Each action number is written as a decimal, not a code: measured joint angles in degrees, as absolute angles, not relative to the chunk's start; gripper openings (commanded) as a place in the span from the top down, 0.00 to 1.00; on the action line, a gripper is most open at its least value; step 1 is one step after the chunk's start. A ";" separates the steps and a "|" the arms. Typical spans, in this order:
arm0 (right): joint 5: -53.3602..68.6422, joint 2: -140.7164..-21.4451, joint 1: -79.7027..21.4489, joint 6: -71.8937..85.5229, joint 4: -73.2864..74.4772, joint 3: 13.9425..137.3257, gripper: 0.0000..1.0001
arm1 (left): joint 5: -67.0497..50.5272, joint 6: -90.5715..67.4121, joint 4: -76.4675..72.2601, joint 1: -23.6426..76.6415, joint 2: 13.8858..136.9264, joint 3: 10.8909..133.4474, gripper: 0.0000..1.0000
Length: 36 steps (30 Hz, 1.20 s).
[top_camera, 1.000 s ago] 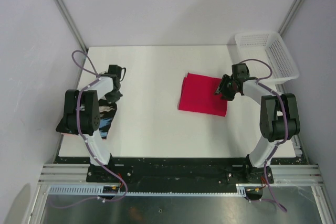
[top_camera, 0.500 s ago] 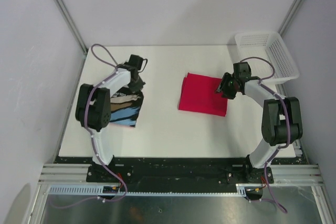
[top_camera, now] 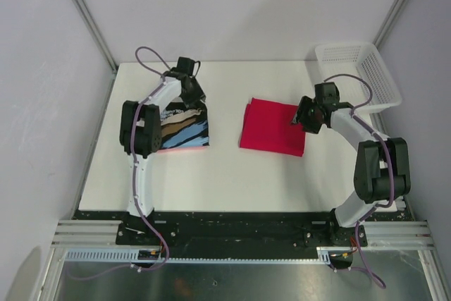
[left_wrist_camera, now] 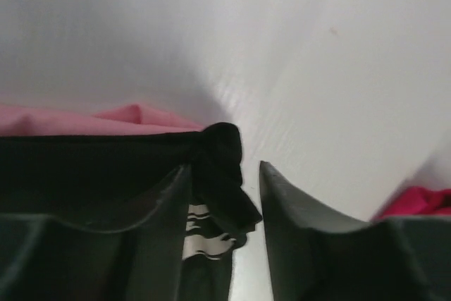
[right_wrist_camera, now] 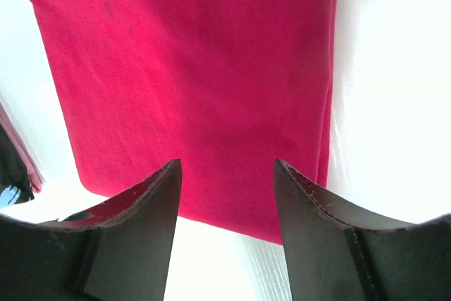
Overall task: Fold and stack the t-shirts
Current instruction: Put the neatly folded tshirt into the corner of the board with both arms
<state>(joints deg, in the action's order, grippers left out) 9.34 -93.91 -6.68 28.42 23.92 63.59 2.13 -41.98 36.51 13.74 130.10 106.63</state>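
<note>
The black t-shirt (top_camera: 184, 129) lies folded on the left half of the table, its tan, white and blue print facing up. My left gripper (top_camera: 200, 102) is at its far right corner. In the left wrist view, that gripper (left_wrist_camera: 224, 167) is open, and a bunched black corner (left_wrist_camera: 224, 174) lies loose between the fingers. The crimson t-shirt (top_camera: 271, 126) lies folded flat at mid-table. My right gripper (top_camera: 297, 118) hovers at its right edge. Seen from the right wrist, this gripper (right_wrist_camera: 226, 163) is open and empty over the red cloth (right_wrist_camera: 204, 68).
A white mesh basket (top_camera: 361, 74) stands at the back right corner. A pale pink strip (top_camera: 184, 148) shows along the black shirt's near edge, and pink cloth (left_wrist_camera: 134, 115) shows behind it in the left wrist view. Grey walls enclose the table (top_camera: 232, 174).
My left arm swung from the table's left edge toward the back middle, bringing the black shirt along, and its jaws went from shut to open. The right gripper stayed put and opened slightly.
</note>
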 measured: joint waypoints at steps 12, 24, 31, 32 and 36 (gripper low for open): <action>5.48 -86.32 -9.47 27.57 27.83 58.81 0.60 | -4.84 -31.42 34.54 19.75 118.80 102.39 0.45; 5.39 -87.68 -13.56 30.26 25.74 50.00 0.71 | -11.62 -31.53 29.61 32.56 115.00 86.76 0.49; 5.21 -87.70 -13.80 30.85 24.82 49.34 0.71 | -12.78 -32.16 28.12 33.89 115.20 82.85 0.49; 5.19 -87.70 -13.82 30.94 24.75 49.28 0.71 | -12.88 -32.45 27.73 34.00 115.20 82.26 0.49; 5.13 -87.94 -14.06 31.09 24.43 49.19 0.72 | -14.17 -33.15 26.55 34.57 115.20 80.01 0.50</action>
